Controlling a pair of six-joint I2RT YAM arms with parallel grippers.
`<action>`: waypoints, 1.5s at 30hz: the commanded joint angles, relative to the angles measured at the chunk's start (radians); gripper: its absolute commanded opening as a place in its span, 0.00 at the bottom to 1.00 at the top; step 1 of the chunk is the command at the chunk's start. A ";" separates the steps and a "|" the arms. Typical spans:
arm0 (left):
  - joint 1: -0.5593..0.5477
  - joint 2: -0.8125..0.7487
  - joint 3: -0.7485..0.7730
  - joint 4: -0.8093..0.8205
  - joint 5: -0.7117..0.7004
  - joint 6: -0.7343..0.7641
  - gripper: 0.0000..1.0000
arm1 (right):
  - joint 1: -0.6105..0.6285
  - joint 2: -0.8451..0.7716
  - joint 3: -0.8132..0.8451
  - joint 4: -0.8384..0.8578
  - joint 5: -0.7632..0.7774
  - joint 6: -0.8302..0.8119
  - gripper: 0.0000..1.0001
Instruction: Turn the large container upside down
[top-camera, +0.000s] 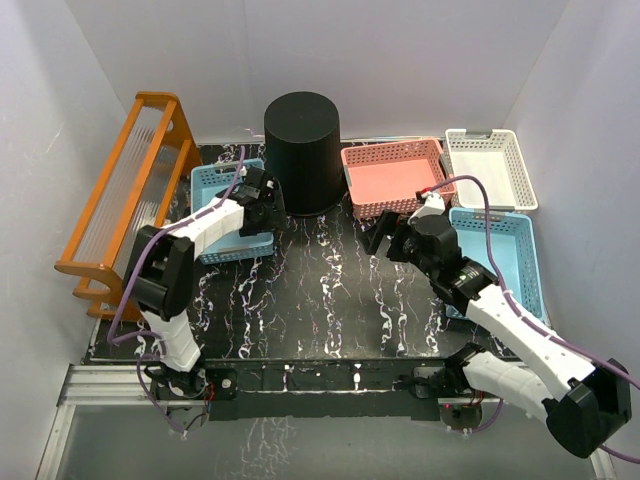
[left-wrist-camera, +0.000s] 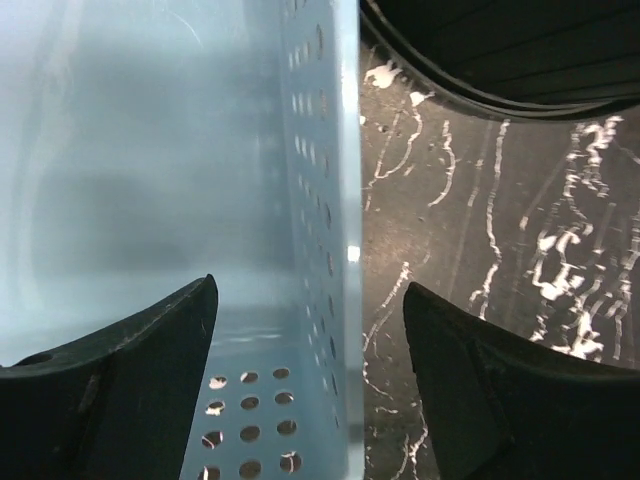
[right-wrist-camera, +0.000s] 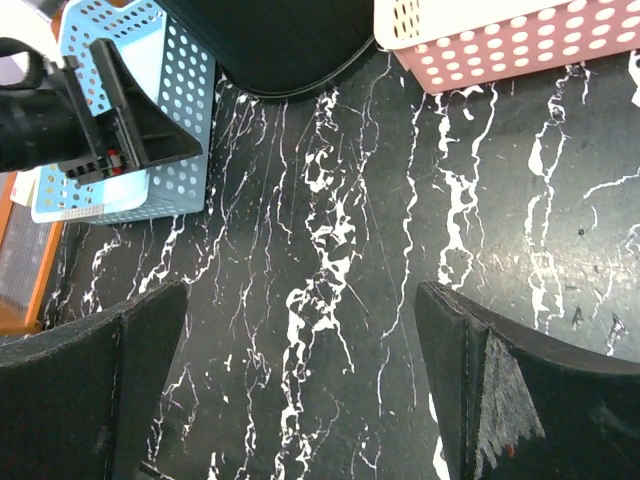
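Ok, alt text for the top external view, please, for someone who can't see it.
A tall black bucket stands at the back of a black marbled table, its upper face looking closed. The left claw, open, hovers by its base over a blue basket; the right claw, open, hangs mid-table near a pink basket.

The large container (top-camera: 302, 150) is a tall, round, black plastic bucket with slightly tapered sides. It stands vertically on the black marbled table (top-camera: 330, 300) at the far side, a little left of centre. Its upper face looks flat and closed, and its lipped rim rests on the tabletop.
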 joint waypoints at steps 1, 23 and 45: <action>-0.003 0.008 0.042 -0.038 -0.041 0.004 0.67 | -0.003 -0.066 -0.009 -0.056 0.047 -0.020 0.98; -0.014 -0.453 -0.109 -0.254 0.305 -0.040 0.00 | -0.003 -0.051 0.006 -0.101 0.042 -0.029 0.98; -0.164 -0.773 -0.580 0.680 1.010 -0.658 0.00 | -0.003 -0.192 0.291 -0.276 0.431 -0.196 0.98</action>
